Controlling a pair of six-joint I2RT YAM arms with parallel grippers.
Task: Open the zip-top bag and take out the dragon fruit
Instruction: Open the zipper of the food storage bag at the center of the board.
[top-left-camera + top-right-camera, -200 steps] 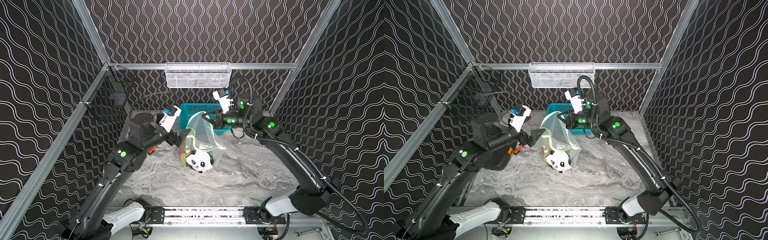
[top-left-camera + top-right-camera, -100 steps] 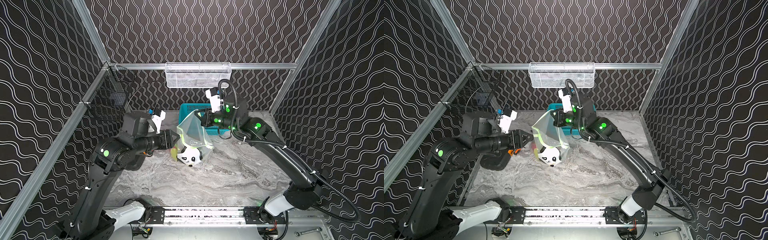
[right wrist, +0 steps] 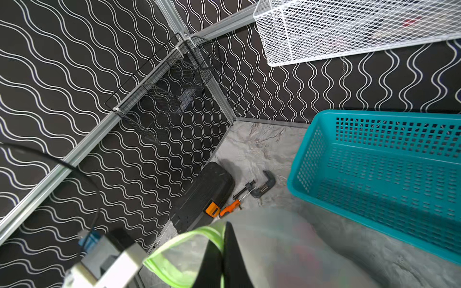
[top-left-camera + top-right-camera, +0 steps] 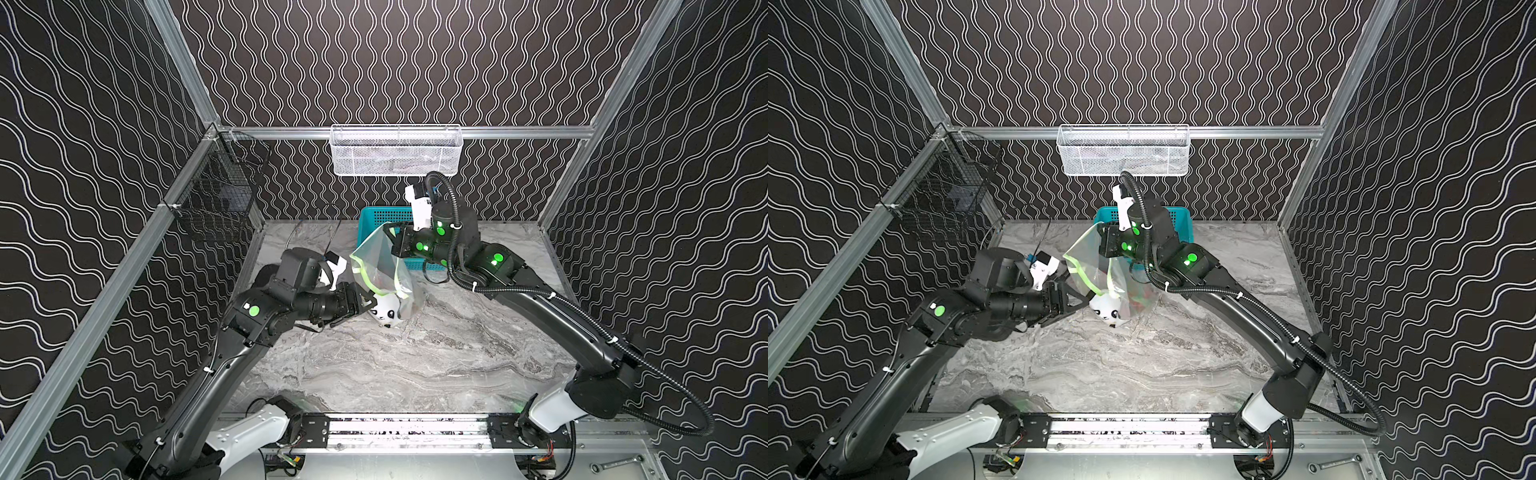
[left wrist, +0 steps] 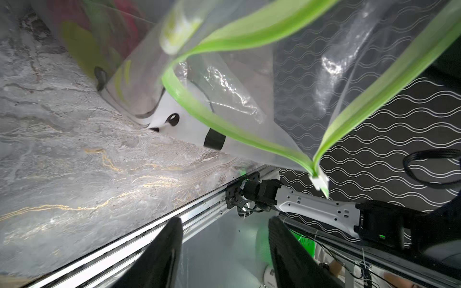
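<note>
The right arm has carried the top lip of the zip-top bag (image 4: 384, 266) sideways along the near face of the teal basket (image 4: 376, 214), towards my left arm. The bag's lower half has dragged across the counter (image 4: 436, 365) with it. The bag now stands just in front of the basket's corner instead of its middle.

The right end effector (image 3: 224, 234) is clamped tight on that lip, pinching film and green zip strip (image 5: 199, 109) together and holding them up level with the basket's rim.

Meanwhile my left arm has dropped lower and levelled out. The left end effector (image 5: 224, 220) has opened from closed to roughly half open and grips nothing: in the left wrist view both fingers are bare, and the strip loops open ahead of them.

I read that as the opening step being done. The mouth gapes towards the left arm, away from the basket, so the reach inside comes next.

The dragon fruit (image 5: 132, 22) is still in the bag. All I can see is a blurred red patch low down, past the panda print (image 4: 384, 313) on the basket side, and I cannot count the pieces.

Before going in I would spread the left fingers wider, since half open looks narrow for a fruit. The loose lower lip could also catch on a finger.
</note>
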